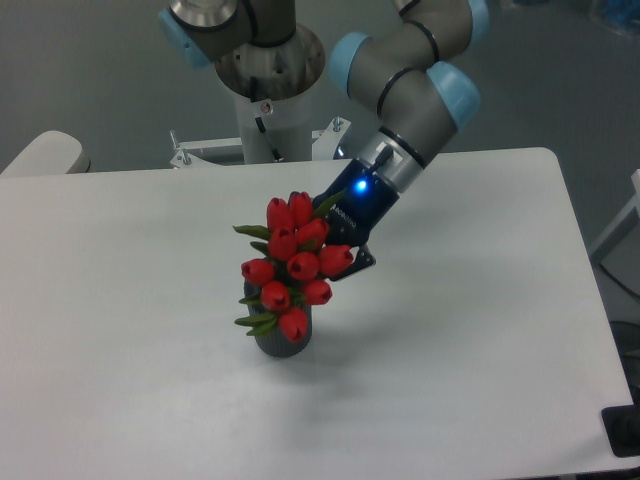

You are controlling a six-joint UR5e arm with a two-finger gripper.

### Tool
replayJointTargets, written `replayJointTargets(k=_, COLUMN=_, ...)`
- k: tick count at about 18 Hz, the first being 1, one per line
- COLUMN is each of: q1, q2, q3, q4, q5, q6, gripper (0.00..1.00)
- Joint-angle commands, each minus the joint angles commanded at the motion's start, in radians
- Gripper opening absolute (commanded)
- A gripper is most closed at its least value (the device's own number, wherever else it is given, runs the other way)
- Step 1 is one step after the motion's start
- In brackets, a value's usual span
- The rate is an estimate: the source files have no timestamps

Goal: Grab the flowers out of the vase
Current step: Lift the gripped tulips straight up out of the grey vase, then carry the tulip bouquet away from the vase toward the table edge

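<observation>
The flowers, a tight bunch of red tulip buds with green leaves, lean up and to the right above the vase. The vase is a short dark grey cylinder standing on the white table, and the lowest bud overlaps its rim. My gripper comes in from the upper right with a blue light on its body. It is shut on the flowers from behind, at the right side of the bunch. Its fingertips are mostly hidden by the buds, and the stems are hidden too.
The robot's base column stands behind the table's far edge. A beige rounded object sits off the far left corner. A black object sits at the table's right front edge.
</observation>
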Motion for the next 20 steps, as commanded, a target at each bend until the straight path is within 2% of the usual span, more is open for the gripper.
replayJointTargets(k=9, q1=0.003, q2=0.052, q3=0.058, q4=-0.002, q5=-0.035, q6=-0.094, gripper=0.4)
replayJointTargets(k=13, q1=0.003, q2=0.055, q3=0.13, q4=-0.003, q5=-0.038, q6=-0.169, gripper=0.4)
replayJointTargets(k=20, q1=0.012, q2=0.055, q3=0.216, q4=-0.005, q5=-0.054, q6=-0.258, gripper=0.4)
